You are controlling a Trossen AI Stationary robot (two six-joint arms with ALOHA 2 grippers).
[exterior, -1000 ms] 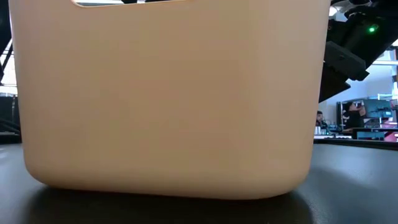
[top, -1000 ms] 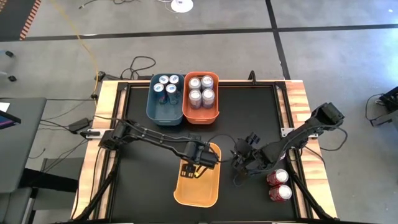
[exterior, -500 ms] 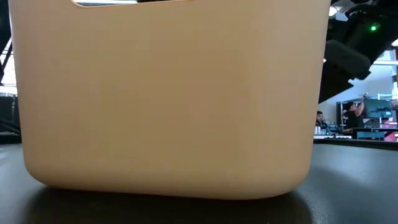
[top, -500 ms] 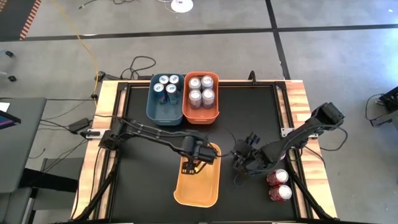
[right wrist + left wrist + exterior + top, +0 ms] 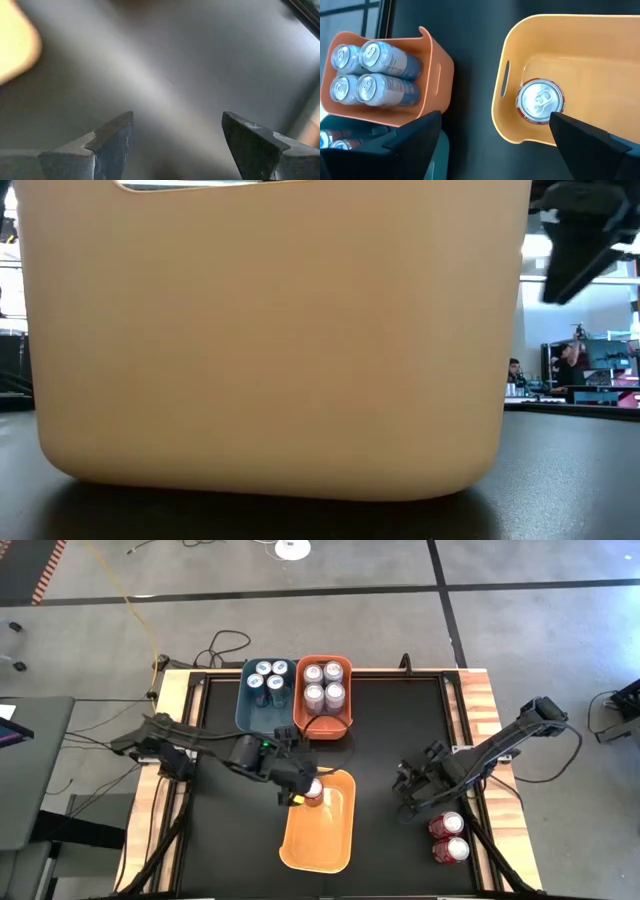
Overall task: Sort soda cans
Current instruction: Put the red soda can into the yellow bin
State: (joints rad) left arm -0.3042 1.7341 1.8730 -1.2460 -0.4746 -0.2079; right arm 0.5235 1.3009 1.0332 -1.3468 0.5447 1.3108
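Note:
One red soda can [image 5: 314, 792] stands upright on the floor of the yellow bin [image 5: 330, 850], at the bin's far end; the left wrist view shows its silver top [image 5: 540, 101]. My left gripper [image 5: 293, 790] hangs open above the bin's far left corner, clear of the can. Two more red cans [image 5: 446, 825] [image 5: 451, 850] stand on the table near the right edge. My right gripper [image 5: 410, 802] is open and empty just to their left [image 5: 177, 117]. Blue cans fill the blue bin [image 5: 262, 718]. Silver cans fill the orange bin [image 5: 322, 727].
The blue and orange bins stand side by side at the table's far edge. In the low view the yellow bin's wall [image 5: 270, 340] fills nearly the whole picture, with a dark part of the right arm [image 5: 590, 240] at the upper right. Bare black tabletop [image 5: 390, 730] lies between the bins and the right arm.
My left gripper has risen out of the yellow bin and drawn back toward the table's left, and the red can now stands uncovered in the bin. My right gripper has risen and gone toward the table's right edge, turning as it went.

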